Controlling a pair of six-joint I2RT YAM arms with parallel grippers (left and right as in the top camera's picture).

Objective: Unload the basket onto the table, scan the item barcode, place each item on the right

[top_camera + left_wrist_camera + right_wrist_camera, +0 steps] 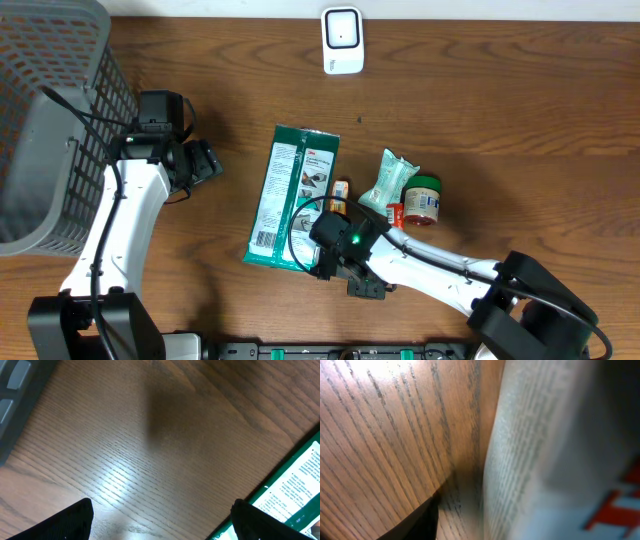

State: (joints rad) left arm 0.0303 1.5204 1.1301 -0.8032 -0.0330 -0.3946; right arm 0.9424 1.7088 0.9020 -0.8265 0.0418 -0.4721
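**At the packet's near right edge: your right arm is the one in place**

From overhead, you see the green packet [292,195] lying flat in the middle of the table [520,110]. Its long axis runs near to far, with the far end leaning slightly right. Your right gripper [336,250] sits at the packet's near right edge, a little to the right of it, not touching. The left gripper [198,165] hangs well off to the left, so the right arm is plainly the nearer. What I take to be the white scanner [341,40] stands at the far edge, beyond the packet's far end, so I judge the carry will run toward the far side. The grey basket [60,150] at far left shows no goods in the part you can see. A pale pouch [392,178] and a green-lidded jar [424,198] lie to the right of the packet.

From the left wrist, the fingers [70,522] stand wide apart over bare wood, holding nothing. A corner of the packet shows at the right.

From the right wrist, a different item, pale with red print, fills the right half, blurred and very close, with bare wood beside it. One dark finger [415,527] shows at lower left. You cannot tell from this view whether the jaws have clamped that item or merely flank it.
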